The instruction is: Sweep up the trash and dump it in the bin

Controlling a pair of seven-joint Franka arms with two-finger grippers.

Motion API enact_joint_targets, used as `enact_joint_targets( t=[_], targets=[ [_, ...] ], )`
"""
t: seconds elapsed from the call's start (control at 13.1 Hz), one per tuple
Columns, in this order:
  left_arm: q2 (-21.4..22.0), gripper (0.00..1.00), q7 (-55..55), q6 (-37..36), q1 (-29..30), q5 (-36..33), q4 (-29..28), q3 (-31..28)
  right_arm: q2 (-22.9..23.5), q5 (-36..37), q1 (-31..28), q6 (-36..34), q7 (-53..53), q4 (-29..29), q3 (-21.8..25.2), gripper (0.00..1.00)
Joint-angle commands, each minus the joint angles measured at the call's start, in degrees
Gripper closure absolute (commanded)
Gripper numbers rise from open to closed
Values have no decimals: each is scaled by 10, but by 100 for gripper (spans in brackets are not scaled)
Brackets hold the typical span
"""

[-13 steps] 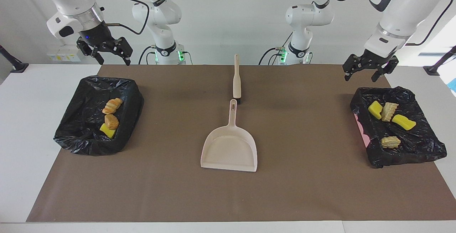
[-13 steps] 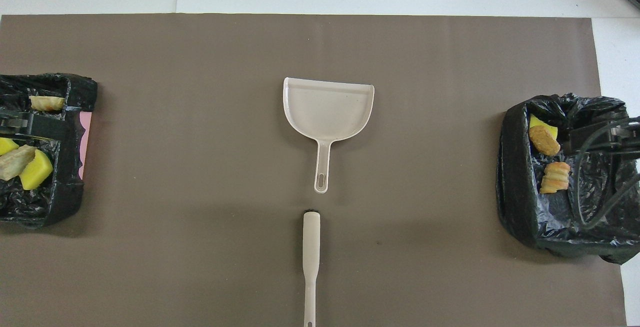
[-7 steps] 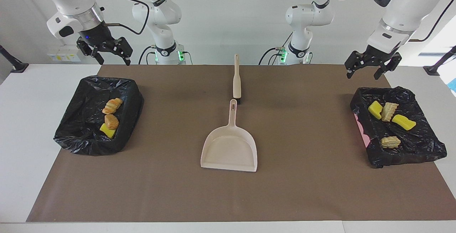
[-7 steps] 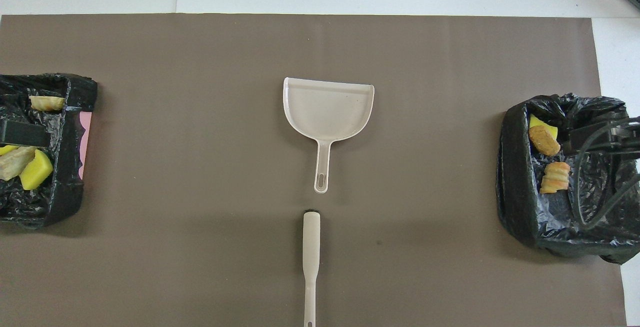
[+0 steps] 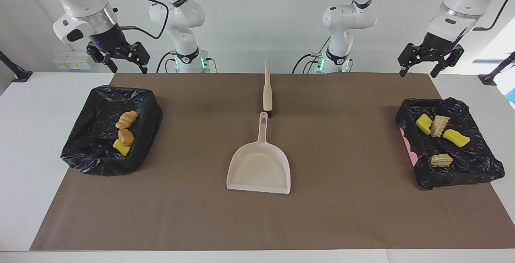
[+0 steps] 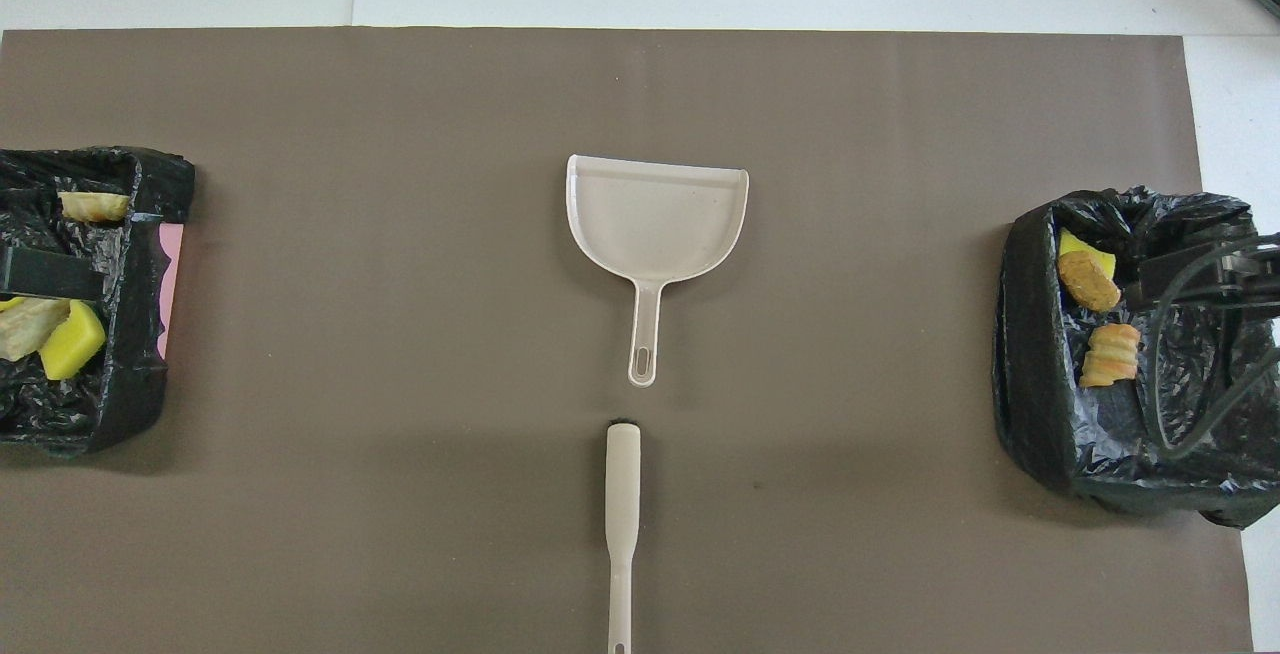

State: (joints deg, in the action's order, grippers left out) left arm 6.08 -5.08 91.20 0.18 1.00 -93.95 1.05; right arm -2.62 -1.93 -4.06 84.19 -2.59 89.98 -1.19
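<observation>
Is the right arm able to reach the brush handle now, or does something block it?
Probably yes. The right gripper hangs open above the table, and nothing stands on the mat between it and the brush.

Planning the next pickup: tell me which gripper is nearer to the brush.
Neither clearly. The brush lies mid-table, its handle toward the robots. The left gripper hangs up by the left-end bin; the right gripper by the right-end bin.

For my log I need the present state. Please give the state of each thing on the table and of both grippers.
trash: all in the bins
bins: lined, open
dustpan: flat, empty
brush: lying, untouched
left gripper: open, empty, raised
right gripper: open, empty, raised
</observation>
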Motion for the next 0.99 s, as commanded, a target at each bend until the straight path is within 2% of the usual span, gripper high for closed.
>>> enact_joint_targets(
  t=[0.0, 0.91],
  targets=[
    [22, 0, -6, -5, 4, 9, -23, 3, -5, -11, -2, -9, -5, 2, -2, 0],
    [19, 0, -5, -1, 5, 9, -17, 4, -6, -11, -2, -9, -5, 3, -2, 0]
  ],
)
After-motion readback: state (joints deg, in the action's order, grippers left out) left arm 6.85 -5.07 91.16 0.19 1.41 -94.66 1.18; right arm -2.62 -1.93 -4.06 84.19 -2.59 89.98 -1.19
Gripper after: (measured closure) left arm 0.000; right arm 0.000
